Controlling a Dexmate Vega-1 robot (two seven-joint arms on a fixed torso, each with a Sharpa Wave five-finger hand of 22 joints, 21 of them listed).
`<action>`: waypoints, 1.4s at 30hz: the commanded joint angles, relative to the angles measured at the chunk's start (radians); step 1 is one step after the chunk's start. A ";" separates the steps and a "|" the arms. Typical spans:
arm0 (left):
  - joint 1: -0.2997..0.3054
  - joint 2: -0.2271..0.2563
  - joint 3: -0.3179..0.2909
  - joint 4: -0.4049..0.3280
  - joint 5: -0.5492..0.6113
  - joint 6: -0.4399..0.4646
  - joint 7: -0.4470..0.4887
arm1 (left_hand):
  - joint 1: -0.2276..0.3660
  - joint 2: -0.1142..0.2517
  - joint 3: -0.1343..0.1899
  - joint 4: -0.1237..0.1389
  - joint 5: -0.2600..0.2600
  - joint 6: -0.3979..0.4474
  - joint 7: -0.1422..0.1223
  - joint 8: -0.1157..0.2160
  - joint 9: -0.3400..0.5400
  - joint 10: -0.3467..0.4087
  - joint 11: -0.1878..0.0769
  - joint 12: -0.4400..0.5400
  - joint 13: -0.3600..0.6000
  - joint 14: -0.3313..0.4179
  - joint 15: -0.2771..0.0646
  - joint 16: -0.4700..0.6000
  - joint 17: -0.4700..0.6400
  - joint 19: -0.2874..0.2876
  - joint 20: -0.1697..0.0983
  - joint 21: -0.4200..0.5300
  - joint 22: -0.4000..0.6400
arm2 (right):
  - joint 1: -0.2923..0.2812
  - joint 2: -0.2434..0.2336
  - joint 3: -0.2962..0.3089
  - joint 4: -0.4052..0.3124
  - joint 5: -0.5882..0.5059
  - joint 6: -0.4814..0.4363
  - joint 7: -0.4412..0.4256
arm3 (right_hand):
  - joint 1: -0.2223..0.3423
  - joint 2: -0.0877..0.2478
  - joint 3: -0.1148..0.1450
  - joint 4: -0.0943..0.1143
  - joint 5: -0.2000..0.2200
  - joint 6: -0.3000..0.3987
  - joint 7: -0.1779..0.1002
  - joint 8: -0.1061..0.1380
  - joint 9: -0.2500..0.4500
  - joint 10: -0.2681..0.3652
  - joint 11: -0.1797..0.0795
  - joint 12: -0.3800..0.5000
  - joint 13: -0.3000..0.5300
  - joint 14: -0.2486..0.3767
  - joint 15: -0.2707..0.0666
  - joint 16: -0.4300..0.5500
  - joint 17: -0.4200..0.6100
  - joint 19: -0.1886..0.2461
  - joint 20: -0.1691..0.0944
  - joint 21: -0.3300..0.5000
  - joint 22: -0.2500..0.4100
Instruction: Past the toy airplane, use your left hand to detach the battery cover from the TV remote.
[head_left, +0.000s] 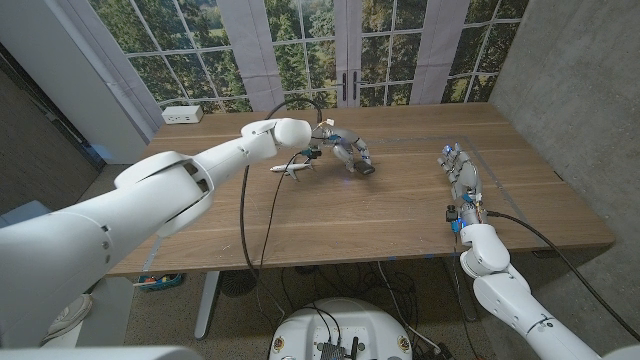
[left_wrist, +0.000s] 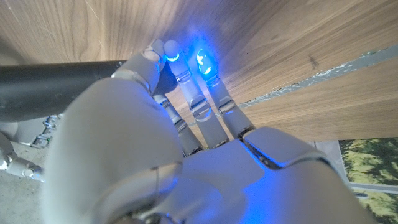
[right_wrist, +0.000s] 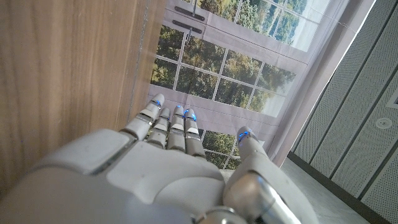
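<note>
Near the desk's (head_left: 400, 215) middle, the left hand (head_left: 350, 153) reaches down at the far side, its fingers (left_wrist: 186, 74) curled around a dark object that looks like the TV remote (head_left: 364, 169), which pokes out at the hand's 5 o'clock. The left wrist view shows the fingertips pressed against a dark body over the wood. The toy airplane (head_left: 291, 170) sits at the hand's 8 o'clock, just beside it. The right hand (head_left: 462, 175) waits well apart at 3 o'clock, fingers spread wide, holding nothing.
</note>
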 joint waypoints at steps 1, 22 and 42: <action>-0.025 -0.039 -0.027 0.098 -0.097 0.000 -0.028 | -0.007 0.003 0.018 0.008 0.012 0.266 0.269 0.007 0.004 0.402 0.139 0.141 0.270 0.009 -0.030 -0.003 0.005 -0.003 -0.036 0.011 0.004 | -0.003 -0.016 0.000 -0.031 -0.055 -0.045 -0.053 | 0.020 0.014 0.004 -0.009 0.003 0.004 0.001 0.001 0.004 0.003 -0.001 0.001 0.005 0.007 -0.001 -0.001 0.001 0.008 -0.004 -0.002 0.003; -0.071 -0.081 -0.024 0.232 -0.153 -0.121 0.036 | -0.006 -0.005 0.023 0.008 0.040 0.266 0.266 0.002 0.002 0.401 0.142 0.134 0.298 0.009 -0.030 -0.014 0.014 -0.020 -0.037 0.045 0.006 | -0.039 -0.108 -0.005 -0.240 -0.312 -0.325 -0.243 | 0.157 -0.003 0.064 -0.109 0.026 0.005 -0.017 0.005 0.003 0.006 -0.020 -0.002 0.003 0.024 -0.001 -0.009 -0.028 0.022 0.001 -0.003 0.001; -0.144 -0.126 0.016 0.263 -0.135 -0.072 -0.037 | -0.006 -0.013 0.026 0.009 0.065 0.271 0.267 -0.008 -0.007 0.408 0.148 0.123 0.313 0.011 -0.030 -0.023 0.024 -0.034 -0.039 0.084 0.006 | -0.077 -0.211 -0.020 -0.450 -0.545 -0.609 -0.314 | 0.242 -0.037 0.082 -0.123 0.041 -0.005 -0.031 0.007 0.004 0.003 -0.027 -0.003 0.003 0.051 0.009 -0.006 -0.042 0.047 0.017 0.003 0.003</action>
